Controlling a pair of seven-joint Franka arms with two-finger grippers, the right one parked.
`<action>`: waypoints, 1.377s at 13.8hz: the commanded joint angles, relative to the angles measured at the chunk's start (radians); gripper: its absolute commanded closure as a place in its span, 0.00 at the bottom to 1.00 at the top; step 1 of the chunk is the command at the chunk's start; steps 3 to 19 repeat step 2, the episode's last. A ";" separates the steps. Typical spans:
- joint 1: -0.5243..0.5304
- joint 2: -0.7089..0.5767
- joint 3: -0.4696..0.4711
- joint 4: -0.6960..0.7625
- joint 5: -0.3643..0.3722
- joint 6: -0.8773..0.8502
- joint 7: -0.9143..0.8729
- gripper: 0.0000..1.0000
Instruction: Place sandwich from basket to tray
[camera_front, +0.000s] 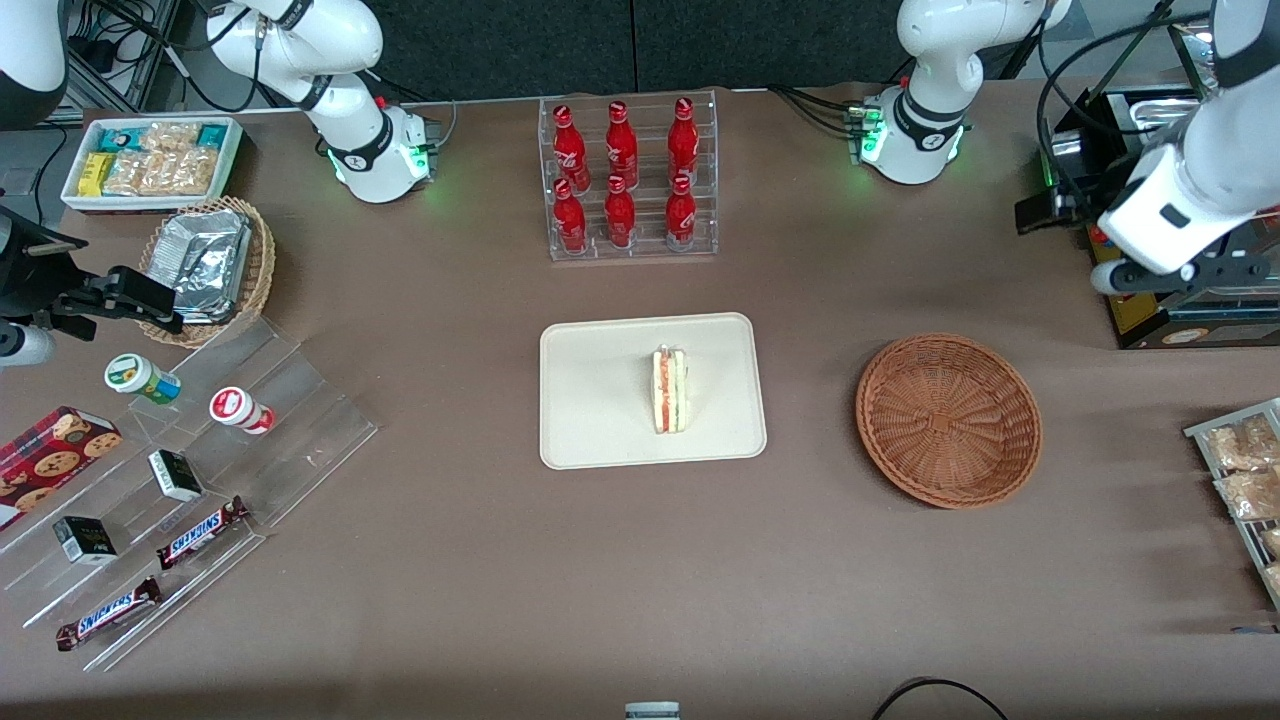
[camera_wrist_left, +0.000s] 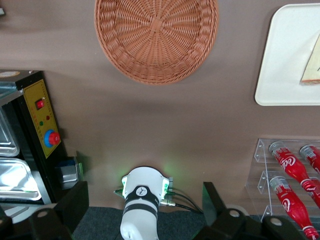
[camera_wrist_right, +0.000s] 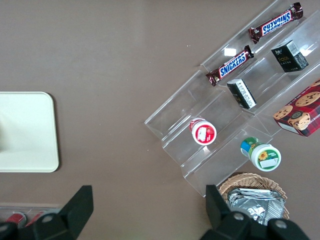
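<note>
six red bottles, two Snickers bars

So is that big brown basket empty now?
Empty: the basket shows only bare weave. The sandwich stands on the tray. The gripper, open, hangs high near the working arm's base.

The triangular sandwich, white bread with red and yellow-green layers showing, stands on its edge on the cream rectangular tray. The round reddish-brown wicker basket sits beside the tray, apart from it. The gripper hangs well apart from both, fingers spread.
</note>
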 joint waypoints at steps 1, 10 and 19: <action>0.016 -0.062 0.003 -0.108 0.005 0.022 0.022 0.00; 0.016 -0.080 0.003 -0.142 0.004 0.055 0.022 0.00; 0.016 -0.080 0.003 -0.142 0.004 0.055 0.022 0.00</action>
